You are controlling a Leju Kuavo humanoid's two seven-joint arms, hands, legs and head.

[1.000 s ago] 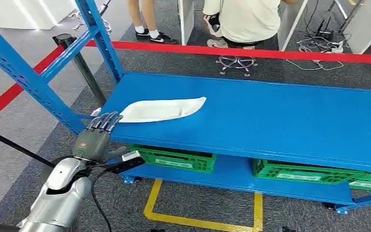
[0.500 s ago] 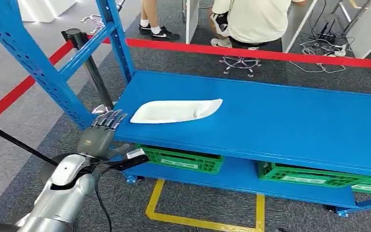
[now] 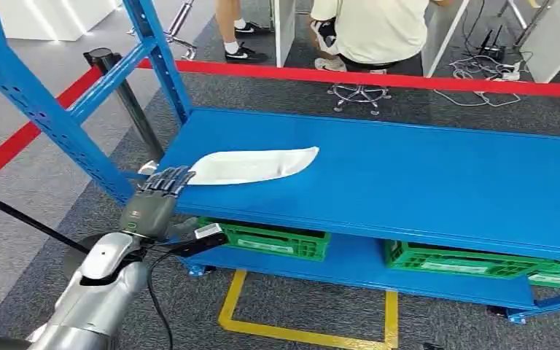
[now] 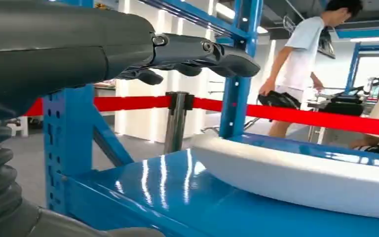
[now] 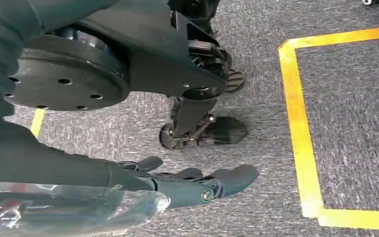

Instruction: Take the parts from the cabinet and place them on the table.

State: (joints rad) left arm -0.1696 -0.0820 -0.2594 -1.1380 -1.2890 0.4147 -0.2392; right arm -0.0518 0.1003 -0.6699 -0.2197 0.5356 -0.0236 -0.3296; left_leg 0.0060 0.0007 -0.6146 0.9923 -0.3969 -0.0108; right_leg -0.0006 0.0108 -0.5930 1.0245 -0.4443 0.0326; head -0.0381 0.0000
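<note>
A long, flat white part [image 3: 251, 165] lies on the blue cabinet shelf [image 3: 408, 182] near its left end. In the left wrist view the white part [image 4: 301, 173] stretches across the glossy shelf [image 4: 177, 197]. My left hand [image 3: 149, 204] is at the shelf's front left corner, its fingers [image 4: 202, 49] stretched out above the shelf edge just short of the part, holding nothing. My right hand [image 5: 187, 185] hangs low over the carpet with its fingers extended. A piece of clear plastic [image 5: 69, 210] lies along it; whether the hand holds it is unclear.
Blue uprights [image 3: 36, 102] stand left of the shelf. Green crates [image 3: 262, 239] sit on the lower shelf. A red barrier tape [image 3: 379, 79] on a post [image 3: 120, 95] runs behind, with people [image 3: 375, 33] beyond it. Yellow floor tape [image 3: 299, 332] marks the carpet.
The whole picture swayed right and back left, so the camera moved. My left hand keeps its place at the shelf corner beside the white part.
</note>
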